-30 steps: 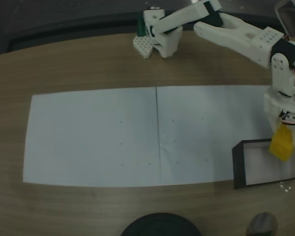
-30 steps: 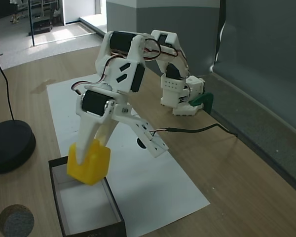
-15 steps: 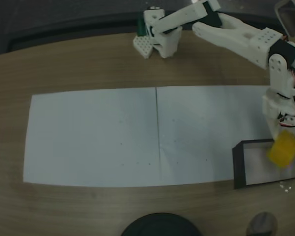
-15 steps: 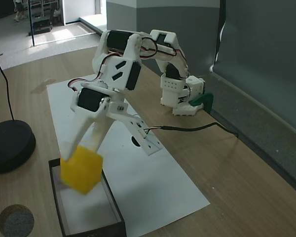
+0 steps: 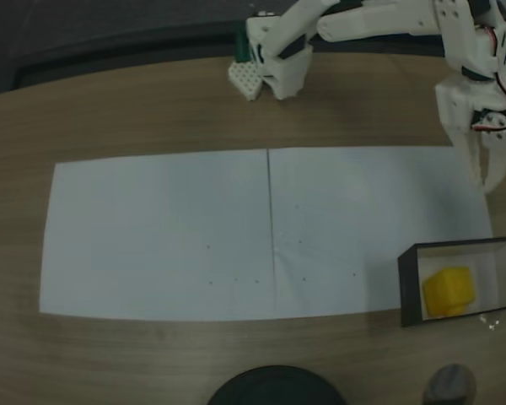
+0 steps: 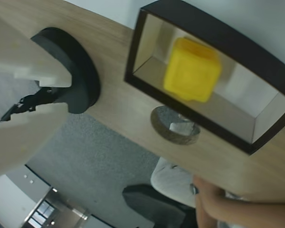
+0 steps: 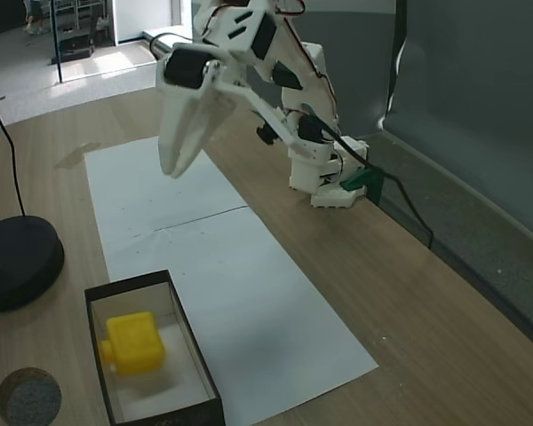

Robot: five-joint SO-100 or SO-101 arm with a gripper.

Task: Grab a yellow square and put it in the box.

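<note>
Jaws slightly apart and empty: your gripper (image 7: 173,166) hangs well above the paper. The yellow square (image 7: 134,343) lies inside the box (image 7: 192,344); it looks light and rigid, best pinched across opposite flat sides.

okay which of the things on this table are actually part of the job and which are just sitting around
Part of the job:
yellow square, lying inside the box
box, at the end of the white paper
hand, empty and raised clear of the box

Just sitting around:
white paper sheets
black round base
small grey disc
</note>
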